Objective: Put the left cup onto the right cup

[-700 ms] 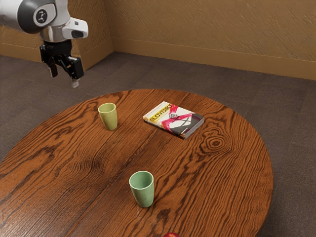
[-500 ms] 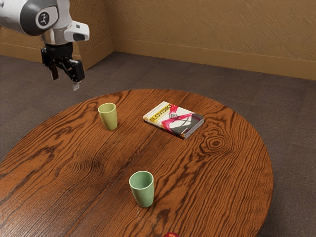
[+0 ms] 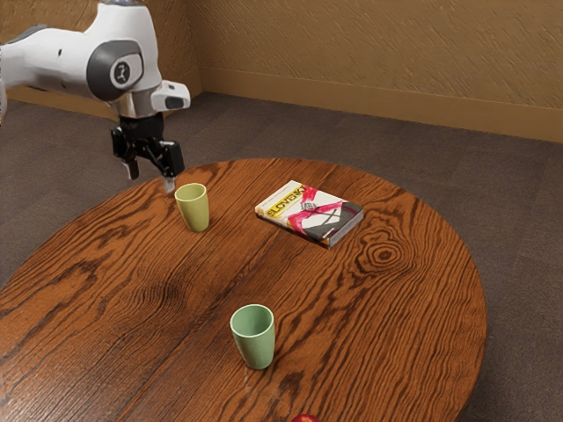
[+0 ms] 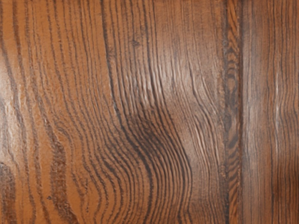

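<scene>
Count on the round wooden table [image 3: 396, 299]: you have two cups, one book and one small red object.

- Yellow-green cup [image 3: 193, 207]: upright, toward the exterior view's left, on the far part of the table.
- Green cup [image 3: 253, 335]: upright, nearer the camera, well apart from the first.
- Paperback book [image 3: 309, 212]: lying flat, near the yellow-green cup on the exterior view's right.
- Red object [image 3: 305, 418]: at the table's near edge, cut off by the frame, so you cannot tell what it is.

Gripper [image 3: 151, 176]: it hangs just beside the yellow-green cup, up and to the exterior view's left of its rim. The fingers appear spread and hold nothing. The wrist view looks down on bare wood grain.
</scene>
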